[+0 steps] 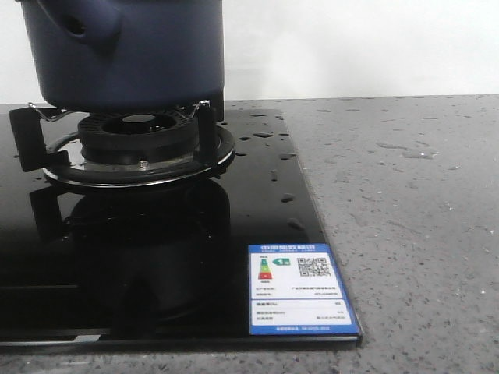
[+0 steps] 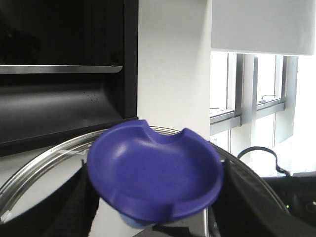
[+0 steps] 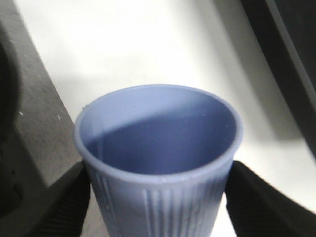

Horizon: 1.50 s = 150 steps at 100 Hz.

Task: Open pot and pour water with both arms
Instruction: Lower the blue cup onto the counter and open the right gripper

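The pot (image 1: 125, 51) sits on the burner (image 1: 136, 144) of the black glass hob (image 1: 156, 265) towards the far left corner of the tabletop, its top out of sight. The left gripper (image 2: 153, 197) is clenched on the blue knob of the glass lid (image 2: 155, 177), held clear of the pot, and the right gripper (image 3: 158, 197) grasps the light blue cup (image 3: 158, 148) tipped well over towards the pot. Droplets on the glass suggest the risk: tipping from too high or off-centre would splash water over the hob, and a loose squeeze could let the thin cup slip.
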Motion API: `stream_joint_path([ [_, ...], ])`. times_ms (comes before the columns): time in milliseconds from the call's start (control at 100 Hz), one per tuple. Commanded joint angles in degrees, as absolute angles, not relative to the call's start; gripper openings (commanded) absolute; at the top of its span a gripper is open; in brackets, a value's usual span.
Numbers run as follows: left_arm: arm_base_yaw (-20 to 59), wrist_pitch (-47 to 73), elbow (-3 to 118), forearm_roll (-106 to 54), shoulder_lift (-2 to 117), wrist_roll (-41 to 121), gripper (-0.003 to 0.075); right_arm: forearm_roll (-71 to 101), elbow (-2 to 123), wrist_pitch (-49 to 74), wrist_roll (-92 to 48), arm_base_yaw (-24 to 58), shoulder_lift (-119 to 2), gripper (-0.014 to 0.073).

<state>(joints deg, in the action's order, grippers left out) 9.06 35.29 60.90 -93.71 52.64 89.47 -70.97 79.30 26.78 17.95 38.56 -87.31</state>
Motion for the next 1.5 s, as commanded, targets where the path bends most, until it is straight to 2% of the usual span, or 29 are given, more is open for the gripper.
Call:
stream_joint_path([
  [0,9.3,35.8,63.1,-97.5,51.7,88.9,0.0251,-66.3,81.5,34.8,23.8,36.6,-82.8,0.0326],
  [130,9.3,35.8,63.1,-97.5,51.7,88.9,0.0251,-56.2,76.0,30.8,28.7,28.7,-78.9,0.0326],
  [270,9.3,35.8,63.1,-97.5,51.7,88.9,0.0251,-53.6,63.2,13.1,37.2,19.1,-73.9,0.0326],
  [390,9.3,35.9,63.1,-97.5,51.7,88.9,0.0251,-53.6,51.5,-7.5,40.3,11.9,-70.9,0.0326],
  [540,9.3,35.9,63.1,-96.8,51.7,88.9,0.0251,-53.4,42.3,-21.0,40.6,7.2,-70.5,0.0326],
  [920,9.3,35.9,58.4,-94.7,51.7,88.9,0.0251,-52.7,37.7,-22.3,41.0,6.9,-70.5,0.0347],
  [990,9.3,35.9,57.1,-94.9,51.7,88.9,0.025,-52.7,37.7,-23.0,41.1,6.9,-70.5,0.0415],
  [1110,9.3,35.9,55.3,-95.0,51.7,88.9,0.025,-51.1,37.7,-24.4,41.4,6.9,-69.6,0.0602],
  [1170,9.3,35.9,54.6,-95.0,51.8,88.9,0.025,-50.2,37.7,-24.1,41.6,6.9,-68.6,0.0665],
  [1490,9.3,35.8,53.3,-95.0,54.9,88.9,0.025,-50.3,37.7,-23.1,45.8,6.9,-57.2,0.0652],
])
